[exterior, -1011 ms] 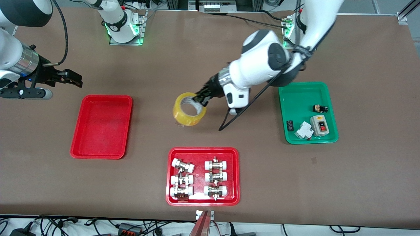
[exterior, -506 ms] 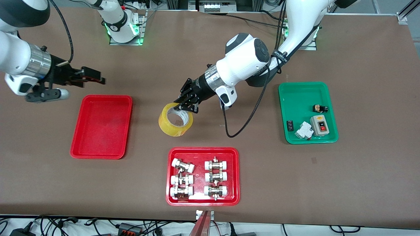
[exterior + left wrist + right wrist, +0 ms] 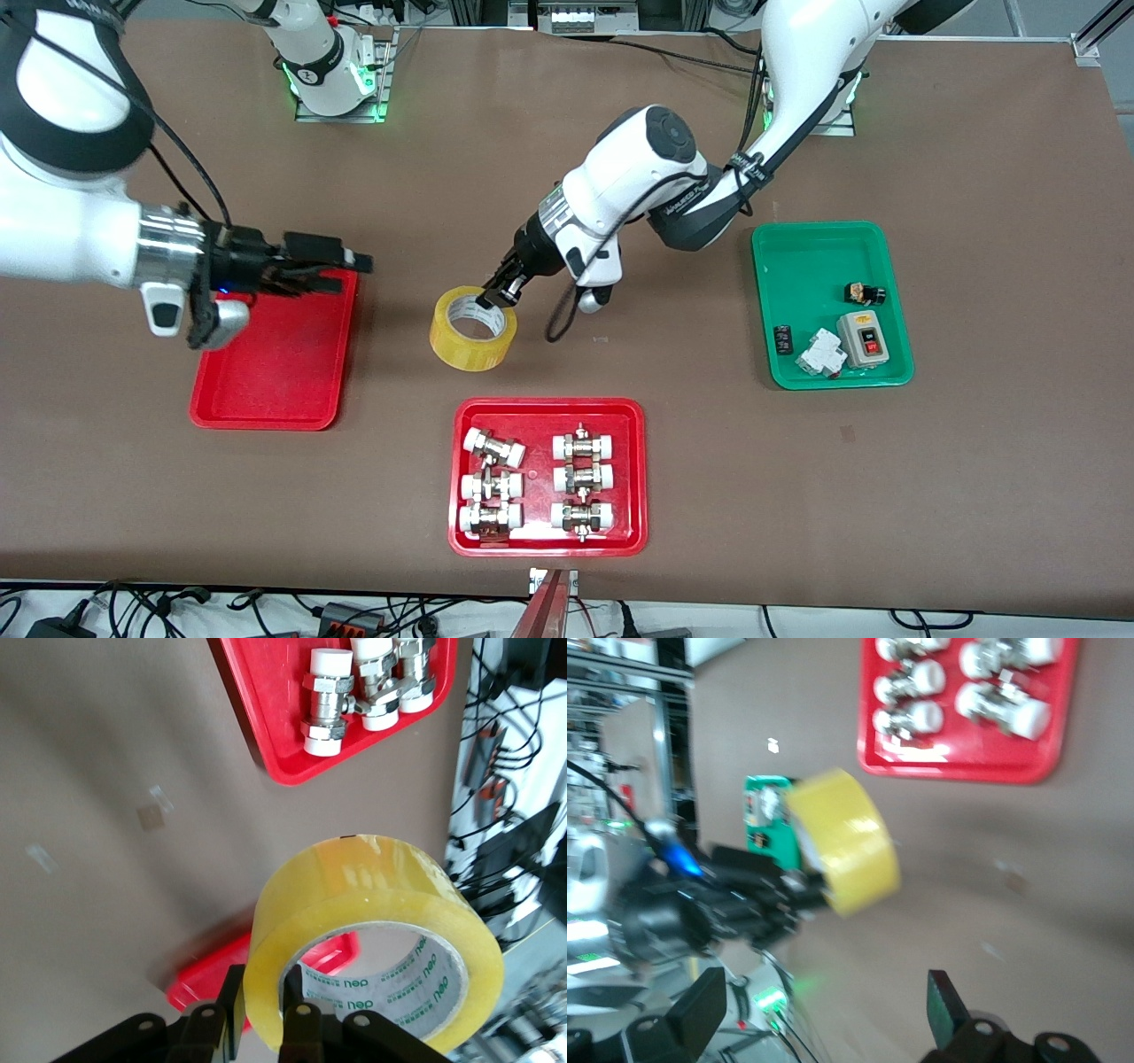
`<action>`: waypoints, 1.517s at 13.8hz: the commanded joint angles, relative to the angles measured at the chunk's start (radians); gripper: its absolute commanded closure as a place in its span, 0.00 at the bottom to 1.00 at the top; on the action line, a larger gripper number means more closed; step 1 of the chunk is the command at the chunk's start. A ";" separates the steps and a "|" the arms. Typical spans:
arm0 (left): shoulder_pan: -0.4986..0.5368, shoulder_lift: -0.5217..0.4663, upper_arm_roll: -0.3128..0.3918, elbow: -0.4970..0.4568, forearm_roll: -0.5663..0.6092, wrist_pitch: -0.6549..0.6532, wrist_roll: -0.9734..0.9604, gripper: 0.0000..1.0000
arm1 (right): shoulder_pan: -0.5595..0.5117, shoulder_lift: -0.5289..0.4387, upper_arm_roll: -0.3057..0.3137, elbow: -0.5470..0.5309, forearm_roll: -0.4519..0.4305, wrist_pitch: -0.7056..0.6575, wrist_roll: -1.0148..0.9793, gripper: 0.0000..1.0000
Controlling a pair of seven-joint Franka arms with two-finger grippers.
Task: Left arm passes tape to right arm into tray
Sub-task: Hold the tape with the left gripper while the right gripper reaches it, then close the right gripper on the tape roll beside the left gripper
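Observation:
The yellow tape roll [image 3: 472, 327] is held up over the middle of the table by my left gripper [image 3: 497, 293], which is shut on the roll's wall, one finger inside the white core and one outside. In the left wrist view the tape [image 3: 372, 926] takes up part of the frame above my left gripper [image 3: 261, 1014]. My right gripper [image 3: 344, 264] is open and empty over the corner of the plain red tray [image 3: 266, 390] that lies closest to the tape. The right wrist view shows the tape [image 3: 846, 850] ahead of my right gripper [image 3: 824, 1010], held by the left gripper.
A red tray [image 3: 633, 532] with several white-capped metal fittings lies nearer to the front camera than the tape. A green tray [image 3: 815, 248] with small electrical parts lies toward the left arm's end. A black cable [image 3: 558, 323] hangs from the left wrist.
My left gripper has carried the tape toward the right arm's end and turned at the wrist. My right gripper has swung in from the table's end to over the plain red tray's corner.

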 commanded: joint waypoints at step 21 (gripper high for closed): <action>0.039 0.017 -0.006 -0.003 0.026 0.005 0.336 1.00 | 0.168 0.238 0.000 0.061 0.092 0.315 -0.271 0.12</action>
